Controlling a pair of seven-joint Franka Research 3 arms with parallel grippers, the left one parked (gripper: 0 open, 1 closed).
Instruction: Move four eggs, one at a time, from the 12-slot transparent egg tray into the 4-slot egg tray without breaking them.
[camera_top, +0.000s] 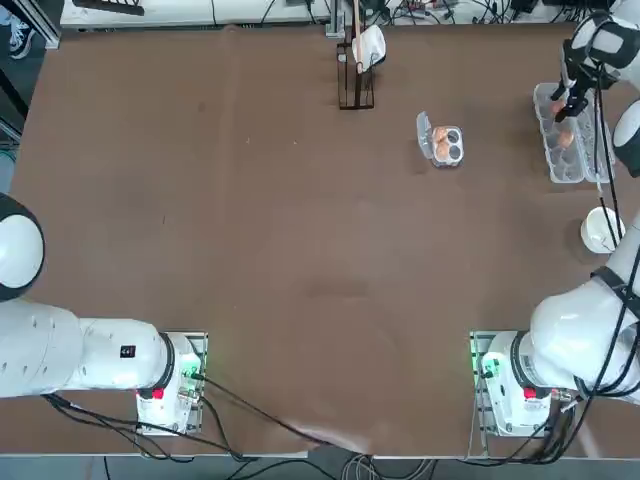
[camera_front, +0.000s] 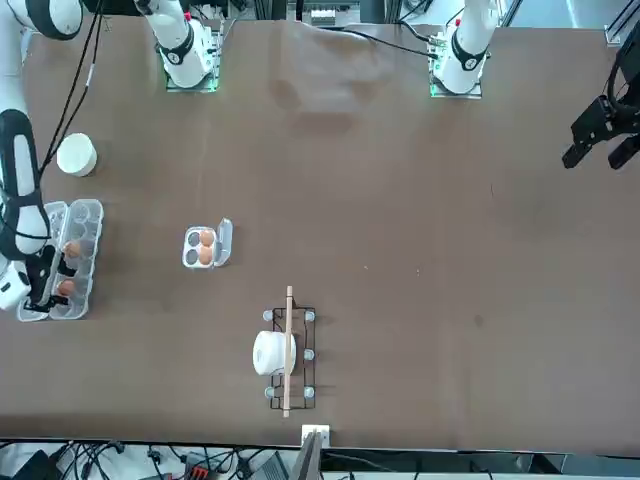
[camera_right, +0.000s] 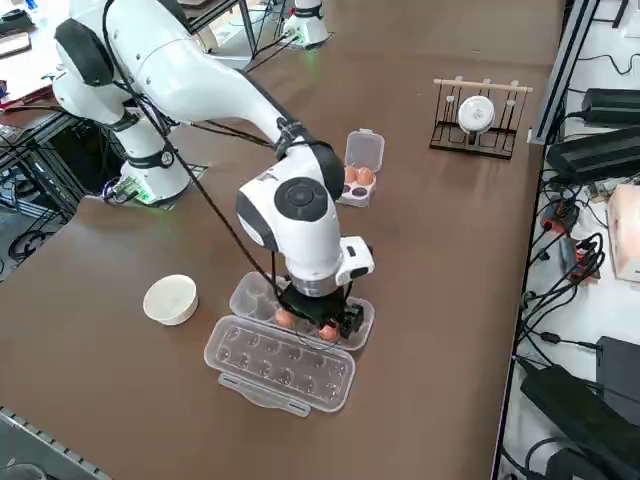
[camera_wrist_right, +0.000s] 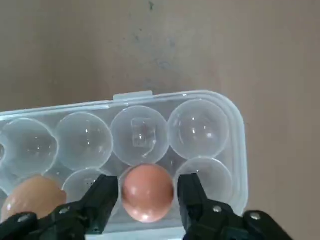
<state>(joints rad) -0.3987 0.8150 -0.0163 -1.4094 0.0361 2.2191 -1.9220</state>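
Right pincer (camera_wrist_right: 146, 192) is down in the long tray (camera_wrist_right: 220, 115), fingers apart either side of an egg (camera_wrist_right: 147, 192) with slim gaps. Two eggs sit in the small tray (camera_top: 457, 146) mid-surface. Brown surface (camera_top: 250, 250) also carries a white bowl (camera_right: 170, 298) and a rack (camera_front: 290, 352).

Right gripper (camera_top: 570, 107) low over 12-slot transparent egg tray (camera_top: 561, 160) near table's right edge; one egg (camera_top: 566, 139) visible between its fingers, another just beside it. 4-slot egg tray (camera_top: 446, 145) mid-table holds two eggs. White bowl (camera_top: 601, 230) nearby.
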